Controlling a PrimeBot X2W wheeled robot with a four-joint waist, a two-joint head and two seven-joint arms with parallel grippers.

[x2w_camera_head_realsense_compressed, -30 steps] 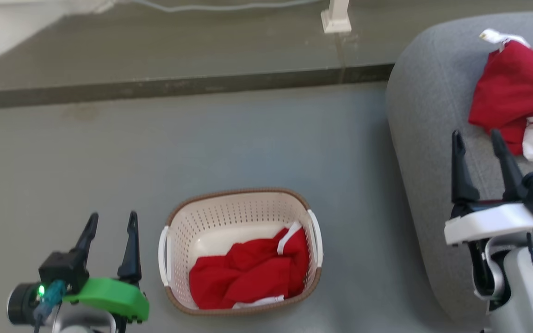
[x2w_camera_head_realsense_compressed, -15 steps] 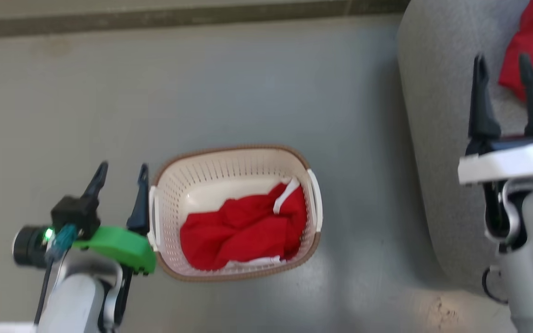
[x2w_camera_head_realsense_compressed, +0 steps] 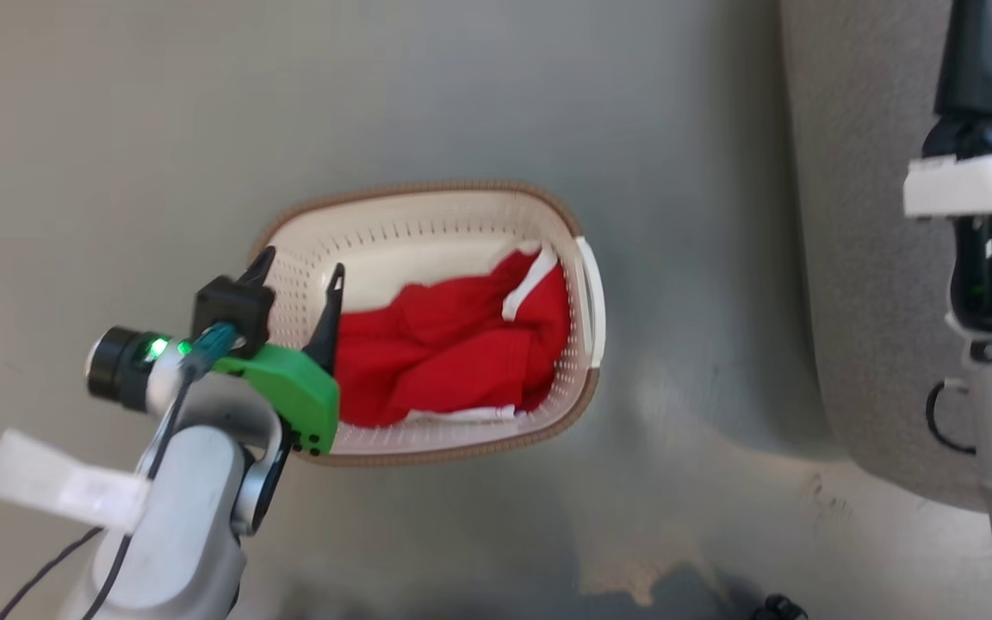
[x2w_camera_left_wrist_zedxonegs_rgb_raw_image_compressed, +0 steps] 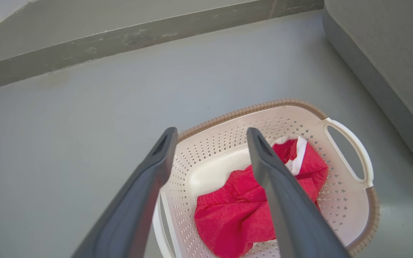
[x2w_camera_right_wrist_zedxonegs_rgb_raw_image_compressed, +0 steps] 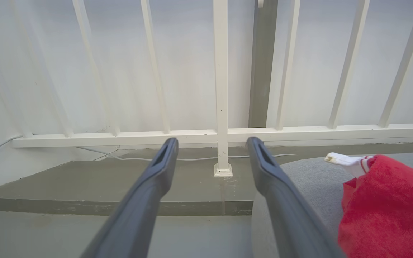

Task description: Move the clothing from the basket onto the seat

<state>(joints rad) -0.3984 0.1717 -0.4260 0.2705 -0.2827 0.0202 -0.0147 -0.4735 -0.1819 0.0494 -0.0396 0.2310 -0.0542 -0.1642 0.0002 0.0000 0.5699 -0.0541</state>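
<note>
**Two spread grippers, one red garment (x2w_camera_head_realsense_compressed: 444, 353) in the basket (x2w_camera_head_realsense_compressed: 427, 186), a second red garment (x2w_camera_right_wrist_zedxonegs_rgb_raw_image_compressed: 389, 208) on the seat (x2w_camera_head_realsense_compressed: 858, 258)**

Left gripper (x2w_camera_head_realsense_compressed: 302, 263): fingers held well apart, nothing between them. It hangs over the basket's left edge. One tip is above the left rim, the other above the perforated wall inside. Whether it touches the plastic cannot be told.

Red garment: crumpled, heaped against the basket's near and right sides. A white band stands up toward the far right corner, and a white strip lies along the near edge. The cream bottom is bare at the far left corner.

Basket: on the grey floor (x2w_camera_head_realsense_compressed: 117, 129), near the seat's left edge but apart from it, with a strip of floor between. White handle on its right edge.

Right gripper (x2w_camera_right_wrist_zedxonegs_rgb_raw_image_compressed: 212, 140): fingers spread, empty. It is held over the seat's left edge, pointing at a white railing (x2w_camera_right_wrist_zedxonegs_rgb_raw_image_compressed: 221, 89).

Second red garment: bunched on the seat, just right of the right gripper's right finger. A white striped end sticks out toward the seat's far edge.

Thin cable (x2w_camera_right_wrist_zedxonegs_rgb_raw_image_compressed: 192, 158) runs along the raised step below the railing.
</note>
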